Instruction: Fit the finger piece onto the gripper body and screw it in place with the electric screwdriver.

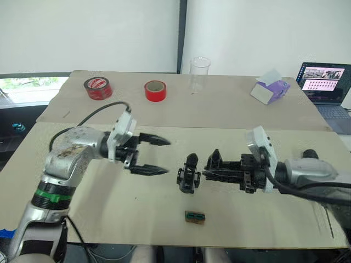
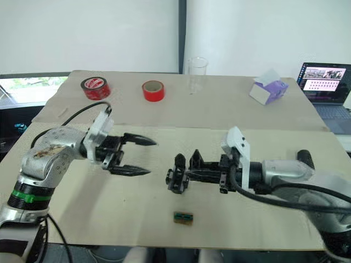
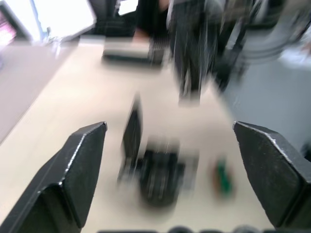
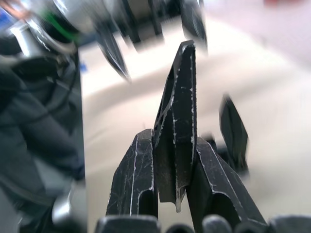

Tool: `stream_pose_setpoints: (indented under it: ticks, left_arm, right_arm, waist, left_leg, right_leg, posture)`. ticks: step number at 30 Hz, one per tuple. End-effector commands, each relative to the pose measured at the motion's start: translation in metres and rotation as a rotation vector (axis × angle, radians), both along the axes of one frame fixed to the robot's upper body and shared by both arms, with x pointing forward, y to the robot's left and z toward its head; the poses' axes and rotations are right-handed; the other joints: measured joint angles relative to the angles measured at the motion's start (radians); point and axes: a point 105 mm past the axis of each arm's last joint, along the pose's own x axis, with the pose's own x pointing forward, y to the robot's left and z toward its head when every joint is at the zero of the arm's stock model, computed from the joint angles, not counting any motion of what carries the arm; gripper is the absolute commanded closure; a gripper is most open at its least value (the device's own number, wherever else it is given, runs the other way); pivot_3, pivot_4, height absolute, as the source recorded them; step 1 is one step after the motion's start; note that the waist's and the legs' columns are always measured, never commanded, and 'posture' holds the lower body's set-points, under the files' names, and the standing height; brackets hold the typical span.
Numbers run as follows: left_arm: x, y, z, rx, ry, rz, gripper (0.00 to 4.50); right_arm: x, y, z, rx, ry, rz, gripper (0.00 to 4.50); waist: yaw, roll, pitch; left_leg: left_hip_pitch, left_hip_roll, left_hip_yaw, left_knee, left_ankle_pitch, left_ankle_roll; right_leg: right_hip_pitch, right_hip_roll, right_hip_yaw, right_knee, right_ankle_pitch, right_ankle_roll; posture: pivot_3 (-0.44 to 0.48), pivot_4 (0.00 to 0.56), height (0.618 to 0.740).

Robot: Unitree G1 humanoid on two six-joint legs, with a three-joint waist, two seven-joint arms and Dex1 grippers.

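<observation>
The gripper body (image 1: 188,174), a small black block, lies on the tan table (image 1: 109,208) near its middle. Just right of it, my right gripper (image 1: 213,173) is shut on the finger piece (image 4: 177,121), a slim tapering black piece that stands up between its fingers (image 4: 133,179). My left gripper (image 1: 159,156) hovers open a short way left of the gripper body, with nothing between its fingers (image 3: 82,170). A black rounded end (image 1: 310,154) behind my right forearm may be the electric screwdriver, mostly hidden.
A small green-and-brown block (image 1: 194,217) lies near the front edge. Two red tape rolls (image 1: 97,87) (image 1: 155,90), a clear cup (image 1: 200,74) and a purple-and-white box (image 1: 270,89) stand at the back. A laptop (image 1: 326,82) sits far right.
</observation>
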Motion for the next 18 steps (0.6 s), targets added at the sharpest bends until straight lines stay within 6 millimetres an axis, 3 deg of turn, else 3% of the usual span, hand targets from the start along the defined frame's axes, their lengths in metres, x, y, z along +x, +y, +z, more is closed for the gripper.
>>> stream_pose_setpoints:
  ticks: [1, 5, 10, 18]
  left_arm:
    - [-0.003, 0.000, -0.019, 0.022, -0.013, -0.024, 0.00]
    - [0.004, -0.009, -0.045, -0.015, -0.006, 0.024, 0.00]
    - [0.008, -0.030, -0.083, 0.074, -0.021, -0.023, 0.00]
    - [0.017, -0.073, -0.093, 0.004, -0.048, -0.007, 0.00]
  right_arm:
    - [-0.002, -0.004, 0.004, -0.006, -0.138, 0.035, 4.08]
    - [-0.008, -0.004, -0.003, -0.015, -0.232, 0.112, 4.08]
    - [-0.003, -0.006, -0.012, -0.020, -0.238, 0.115, 4.08]
    - [0.002, -0.004, -0.010, -0.011, -0.245, 0.097, 4.08]
  waist:
    - [0.002, 0.000, 0.000]
    - [0.009, 0.000, 0.000]
    - [0.008, 0.000, 0.000]
    - [0.006, 0.000, 0.000]
  left_leg:
    - [-0.001, 0.000, 0.000, 0.001, 0.000, 0.001]
    - [-0.004, 0.000, -0.001, 0.005, -0.002, 0.003]
    - [-0.003, 0.000, -0.001, 0.006, -0.002, 0.003]
    - [-0.005, 0.000, -0.002, 0.007, -0.002, 0.004]
  right_leg:
    - [-0.001, -0.001, 0.000, 0.000, 0.000, 0.000]
    - [-0.001, -0.001, 0.000, 0.000, 0.000, 0.000]
    - [-0.001, 0.000, 0.000, 0.001, 0.001, -0.001]
    - [-0.001, 0.000, -0.001, 0.001, 0.004, -0.006]
  posture:
    - [0.000, 0.150, 0.740]
    - [0.000, 0.150, 0.740]
    - [0.000, 0.150, 0.740]
    - [0.000, 0.150, 0.740]
